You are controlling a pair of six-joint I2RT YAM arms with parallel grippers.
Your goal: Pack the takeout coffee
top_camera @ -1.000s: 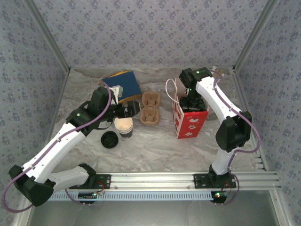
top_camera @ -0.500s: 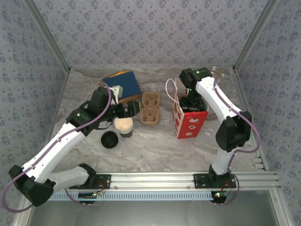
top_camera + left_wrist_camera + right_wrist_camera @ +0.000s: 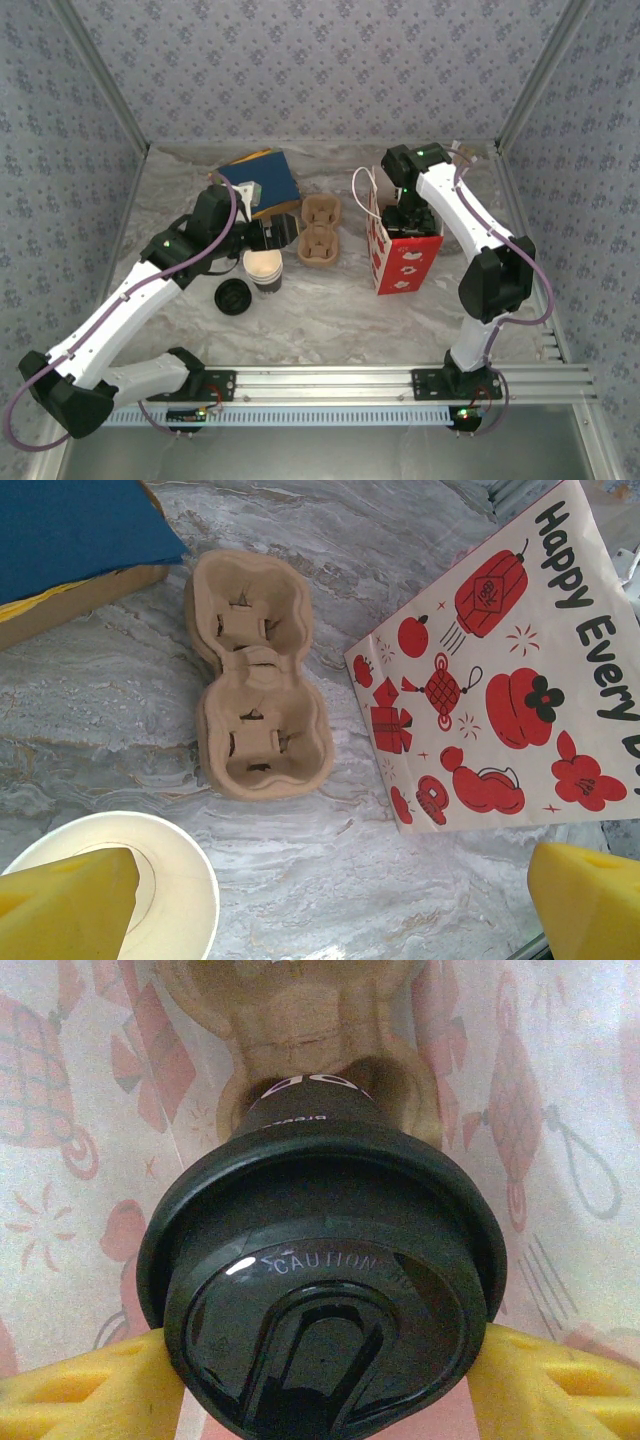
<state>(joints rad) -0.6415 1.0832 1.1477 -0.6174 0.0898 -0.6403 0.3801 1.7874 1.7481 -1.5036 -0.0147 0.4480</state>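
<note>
The takeout coffee [image 3: 320, 1290] shows its round black lid from above in the right wrist view, with a strip of dark cup wall under the rim. My right gripper [image 3: 320, 1385] is shut on it, a yellow finger [image 3: 90, 1390] pressed against each side of the lid. The cup hangs inside the red-printed paper bag [image 3: 405, 262], over a brown cardboard carrier [image 3: 320, 1020] at the bag's bottom. From above, the right gripper [image 3: 408, 222] reaches down into the bag's open mouth. My left gripper [image 3: 330, 905] is open above bare table, with nothing between its fingers.
A stack of lidless paper cups [image 3: 263, 268] stands under the left gripper's near finger, with a loose black lid [image 3: 233, 296] beside it. An empty two-pocket cardboard carrier [image 3: 262, 680] lies between the arms. A blue box [image 3: 263, 182] sits at the back left.
</note>
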